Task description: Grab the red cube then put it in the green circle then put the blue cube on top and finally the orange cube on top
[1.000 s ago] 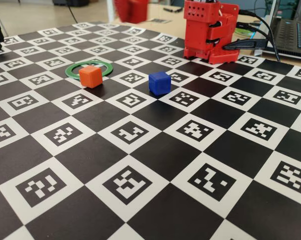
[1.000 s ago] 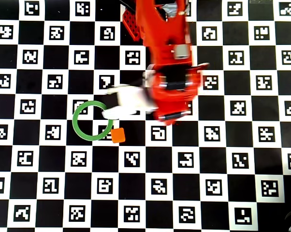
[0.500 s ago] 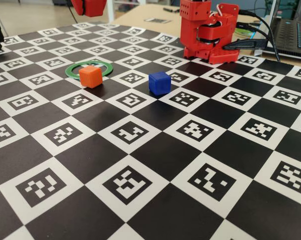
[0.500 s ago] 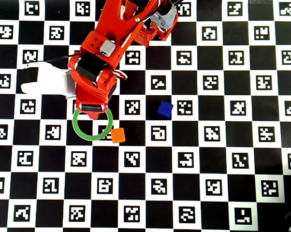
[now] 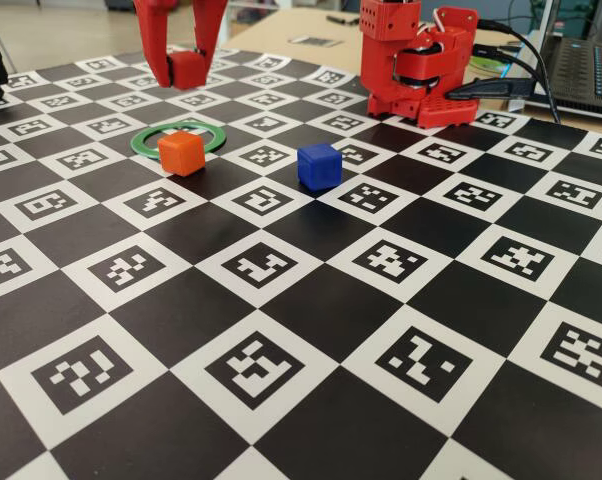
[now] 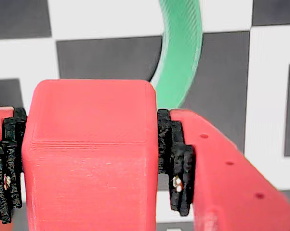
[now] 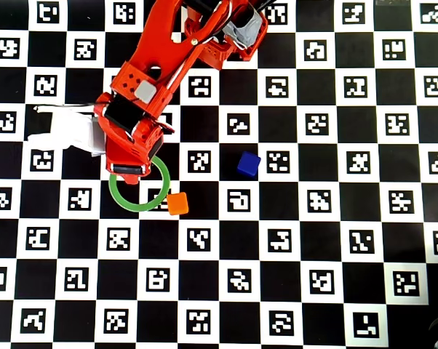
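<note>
Hanging above the far side of the checkered board (image 5: 311,330) in the fixed view, the gripper (image 5: 186,68) has its two fingers clamped on the red cube (image 5: 188,70), which is off the board behind the green circle (image 5: 141,140). The orange cube (image 5: 181,153) sits against the near edge of that circle, and the blue cube (image 5: 319,165) stands apart to its right with bare squares all round. The arm's base (image 5: 416,65) is at the far right edge.

Only the wrist view shows the grip up close: the red cube (image 6: 89,154) fills the gap, black pads (image 6: 176,163) pressed on both sides, with an arc of the green circle (image 6: 181,57) beyond it.

From overhead the red cube is hidden under the arm (image 7: 142,109), whose front end overlaps the top-left of the green circle (image 7: 163,190). The orange cube (image 7: 177,203) touches the circle's lower right outside edge; the blue cube (image 7: 249,163) lies well to the right.
</note>
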You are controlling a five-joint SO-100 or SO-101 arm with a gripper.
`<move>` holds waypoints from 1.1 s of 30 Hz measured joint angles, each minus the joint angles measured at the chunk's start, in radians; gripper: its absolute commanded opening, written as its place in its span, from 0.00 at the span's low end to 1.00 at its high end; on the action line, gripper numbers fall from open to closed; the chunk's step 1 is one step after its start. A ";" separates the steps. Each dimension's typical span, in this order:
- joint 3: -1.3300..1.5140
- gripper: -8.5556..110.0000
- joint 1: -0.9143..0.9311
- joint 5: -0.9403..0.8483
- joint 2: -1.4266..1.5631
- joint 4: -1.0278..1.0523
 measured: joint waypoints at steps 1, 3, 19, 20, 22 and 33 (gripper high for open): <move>0.008 0.12 -0.003 0.003 -0.009 -0.021; 0.015 0.12 -0.012 0.006 -0.028 -0.057; 0.058 0.12 -0.025 0.015 -0.100 -0.219; 0.063 0.12 -0.025 0.009 -0.101 -0.222; 0.069 0.12 -0.025 0.002 -0.101 -0.230; 0.071 0.12 -0.025 -0.015 -0.121 -0.235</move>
